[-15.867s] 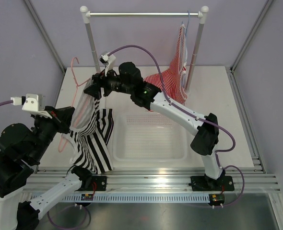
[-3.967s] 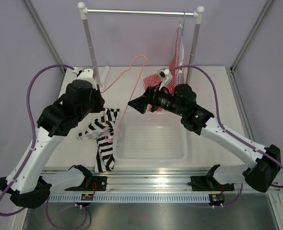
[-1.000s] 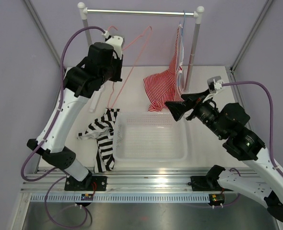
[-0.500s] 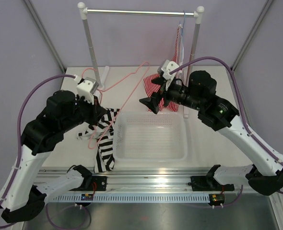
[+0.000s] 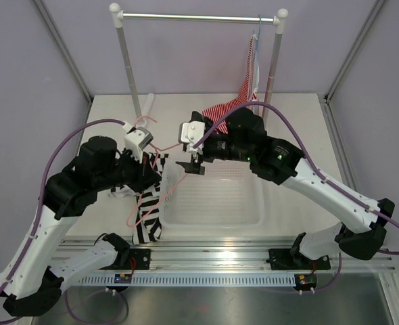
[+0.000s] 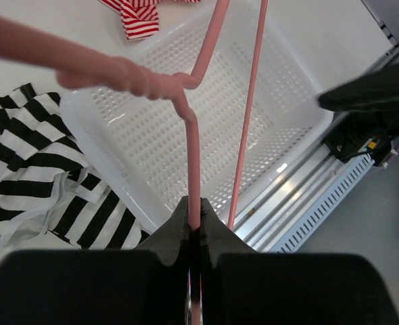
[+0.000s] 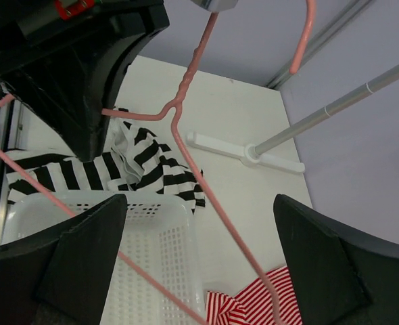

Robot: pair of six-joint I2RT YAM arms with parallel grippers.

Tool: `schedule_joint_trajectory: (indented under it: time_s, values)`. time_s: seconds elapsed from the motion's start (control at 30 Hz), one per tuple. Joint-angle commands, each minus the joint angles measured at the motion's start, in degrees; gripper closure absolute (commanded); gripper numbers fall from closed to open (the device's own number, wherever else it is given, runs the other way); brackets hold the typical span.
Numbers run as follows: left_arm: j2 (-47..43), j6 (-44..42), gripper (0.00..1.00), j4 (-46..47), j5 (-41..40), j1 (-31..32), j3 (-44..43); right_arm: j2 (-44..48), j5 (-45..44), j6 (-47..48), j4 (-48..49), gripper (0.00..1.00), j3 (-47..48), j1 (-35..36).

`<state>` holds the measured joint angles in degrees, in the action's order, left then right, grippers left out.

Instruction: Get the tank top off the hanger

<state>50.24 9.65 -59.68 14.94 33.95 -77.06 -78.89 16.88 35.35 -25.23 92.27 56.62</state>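
Seemingly free of the thin hanger (image 6: 193, 166) clamped in the left tool (image 6: 194, 218), the soft, light tank top (image 5: 149, 220) lies crumpled at nine o'clock of the basket (image 5: 253, 221), probably best pinched at a fold; the right tool (image 5: 190, 166) gapes empty.

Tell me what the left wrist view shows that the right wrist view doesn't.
Only the left wrist view: the metal rail beyond the white basket. Only the right wrist view: the hanger's hook end, the rack pole with its white foot, and the right end effector open, gripping nothing. Both: the left end effector shut on the pink hanger wire, the basket, the black-and-white tank top lying off the hanger, and the red-and-white striped top.
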Motion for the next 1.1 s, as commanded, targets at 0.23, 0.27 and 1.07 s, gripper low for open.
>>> schedule_joint_trajectory:
  time_s: [0.23,0.27,1.07]
  values:
    - [-4.6,-2.0,0.97,6.4,11.0,0.1,3.1,-3.2,-1.3,7.7,3.8,1.0,-0.6,1.6]
    - [-4.6,-1.8,0.97,6.5,10.7,0.1,2.8,-2.4,-1.4,7.6,5.4,1.0,-1.6,2.0]
    - [-13.1,-1.9,0.64,6.2,10.1,0.1,0.7,9.7,-7.1,15.5,26.2,1.0,-19.2,2.7]
